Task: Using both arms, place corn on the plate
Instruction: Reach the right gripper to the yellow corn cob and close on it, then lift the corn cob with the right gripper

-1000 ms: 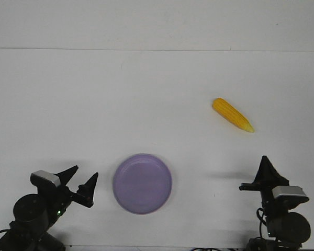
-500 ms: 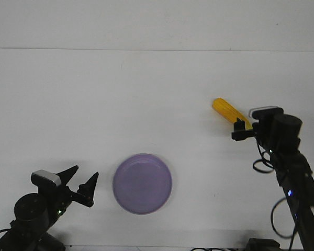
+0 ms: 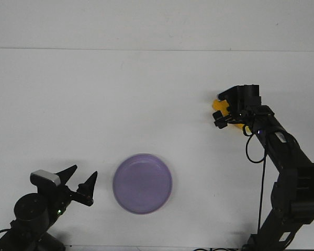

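Note:
The yellow corn [image 3: 218, 106] lies on the white table at the right, mostly hidden under my right gripper [image 3: 222, 110]. Only small yellow patches show between and beside the black fingers. The right gripper is down over the cob with one finger on each side of it, and the jaws look apart. The lavender plate [image 3: 142, 183] sits empty near the front centre, well to the left of the corn. My left gripper [image 3: 81, 184] is open and empty at the front left, just left of the plate.
The white table [image 3: 120, 104] ends at a far edge line along the back. The right arm [image 3: 282, 151] stretches from the front right corner up to the corn, with a cable looping beside it.
The right arm has swung from the front right corner out to the corn and come down over it, covering most of the cob. The left arm, the plate and the corn have not moved.

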`<action>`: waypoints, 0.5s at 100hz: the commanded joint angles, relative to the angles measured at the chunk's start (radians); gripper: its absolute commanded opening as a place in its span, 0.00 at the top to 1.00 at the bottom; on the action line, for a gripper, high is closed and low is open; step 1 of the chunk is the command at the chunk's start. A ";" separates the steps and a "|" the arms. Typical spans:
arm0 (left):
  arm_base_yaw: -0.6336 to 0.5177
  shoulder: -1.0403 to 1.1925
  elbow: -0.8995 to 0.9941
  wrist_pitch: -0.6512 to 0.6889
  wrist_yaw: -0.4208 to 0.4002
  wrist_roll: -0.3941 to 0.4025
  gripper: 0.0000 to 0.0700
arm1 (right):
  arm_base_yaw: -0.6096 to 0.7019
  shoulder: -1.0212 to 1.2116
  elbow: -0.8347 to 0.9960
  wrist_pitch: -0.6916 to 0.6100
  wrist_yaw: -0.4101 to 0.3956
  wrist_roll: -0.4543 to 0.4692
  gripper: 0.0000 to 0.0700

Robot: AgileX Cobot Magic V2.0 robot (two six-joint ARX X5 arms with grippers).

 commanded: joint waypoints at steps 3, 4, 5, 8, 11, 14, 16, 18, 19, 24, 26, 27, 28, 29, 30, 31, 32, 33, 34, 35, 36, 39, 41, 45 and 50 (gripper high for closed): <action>-0.004 0.005 0.011 0.006 -0.003 0.002 0.29 | 0.000 0.055 0.026 0.019 0.023 -0.020 0.15; -0.004 0.005 0.011 0.006 -0.003 0.002 0.29 | 0.000 0.057 0.026 0.021 0.025 -0.020 0.15; -0.004 0.005 0.011 0.006 -0.003 0.002 0.29 | 0.000 0.060 0.026 0.022 0.027 -0.021 0.15; -0.004 0.005 0.011 0.005 -0.003 0.002 0.29 | 0.000 0.068 0.026 0.025 0.028 -0.023 0.15; -0.004 0.005 0.011 0.005 -0.003 0.002 0.29 | 0.000 0.075 0.026 0.029 0.029 -0.023 0.15; -0.004 0.005 0.011 0.005 -0.003 0.002 0.29 | 0.000 0.082 0.026 0.031 0.030 -0.023 0.15; -0.004 0.005 0.011 0.005 -0.003 0.002 0.29 | 0.000 0.085 0.026 0.032 0.030 -0.022 0.15; -0.004 0.005 0.011 0.005 -0.003 0.002 0.29 | 0.000 0.088 0.026 0.033 0.030 -0.022 0.16; -0.004 0.005 0.011 0.005 -0.003 0.002 0.29 | 0.000 0.089 0.026 0.033 0.030 -0.022 0.16; -0.004 0.005 0.011 0.005 -0.003 0.002 0.29 | 0.000 0.089 0.026 0.035 0.029 -0.022 0.18; -0.004 0.005 0.011 0.005 -0.003 0.002 0.29 | 0.000 0.090 0.026 0.038 0.029 -0.022 0.19; -0.004 0.005 0.011 0.005 -0.003 0.002 0.29 | 0.000 0.091 0.026 0.040 0.030 -0.022 0.20; -0.004 0.005 0.011 0.005 -0.003 0.002 0.29 | 0.000 0.092 0.026 0.042 0.030 -0.022 0.22; -0.004 0.005 0.011 0.005 -0.003 0.002 0.29 | 0.000 0.093 0.026 0.045 0.030 -0.022 0.24; -0.004 0.005 0.011 0.005 -0.003 0.002 0.29 | 0.000 0.093 0.026 0.047 0.030 -0.022 0.26; -0.004 0.005 0.011 0.005 -0.003 0.002 0.29 | 0.000 0.093 0.026 0.048 0.030 -0.022 0.29; -0.004 0.005 0.011 0.005 -0.003 0.002 0.29 | 0.000 0.093 0.026 0.048 0.030 -0.022 0.30; -0.004 0.005 0.011 0.005 -0.003 0.002 0.29 | 0.000 0.093 0.026 0.048 0.030 -0.022 0.34; -0.004 0.005 0.011 0.005 -0.003 0.002 0.29 | 0.000 0.093 0.026 0.048 0.030 -0.022 0.37; -0.004 0.005 0.011 0.005 -0.003 0.002 0.29 | 0.000 0.093 0.026 0.048 0.031 -0.023 0.40; -0.004 0.005 0.011 0.005 -0.003 0.002 0.29 | 0.000 0.093 0.026 0.048 0.032 -0.023 0.43; -0.004 0.005 0.011 0.005 -0.003 0.002 0.29 | 0.000 0.093 0.026 0.046 0.037 -0.023 0.52; -0.004 0.005 0.011 0.005 -0.003 0.002 0.29 | 0.000 0.093 0.026 0.043 0.044 -0.023 0.57; -0.004 0.005 0.011 0.005 -0.004 0.002 0.29 | 0.000 0.093 0.026 0.039 0.049 -0.023 0.65; -0.004 0.005 0.011 0.005 -0.004 0.002 0.29 | 0.000 0.093 0.026 0.036 0.051 -0.023 0.68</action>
